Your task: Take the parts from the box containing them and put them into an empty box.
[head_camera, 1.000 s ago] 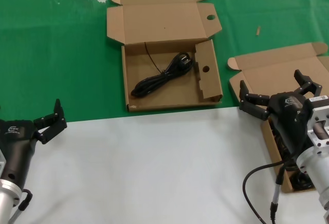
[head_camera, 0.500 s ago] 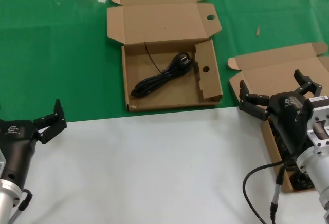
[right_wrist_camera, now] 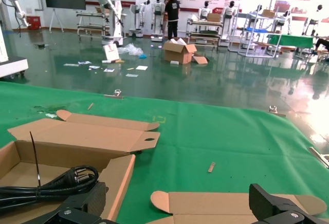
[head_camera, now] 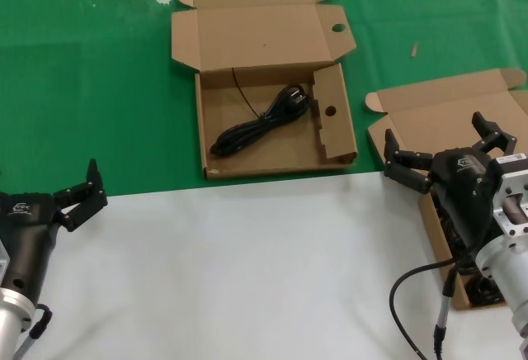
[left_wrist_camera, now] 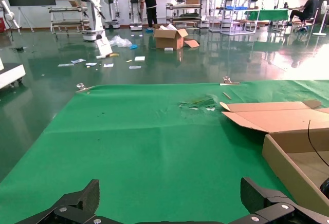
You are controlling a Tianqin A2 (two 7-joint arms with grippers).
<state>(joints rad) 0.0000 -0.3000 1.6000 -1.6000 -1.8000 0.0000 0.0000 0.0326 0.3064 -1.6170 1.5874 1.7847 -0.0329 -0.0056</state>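
While left gripper idles released | right gripper released over source box

Left claw spread wide above green bench. Open cardboard box near, lid flap back. Cluttered hall floor beyond.

Ahead of the left jaws lies open green bench; beyond the right jaws, the plain box's lid lies folded back flat, leaving access from above.
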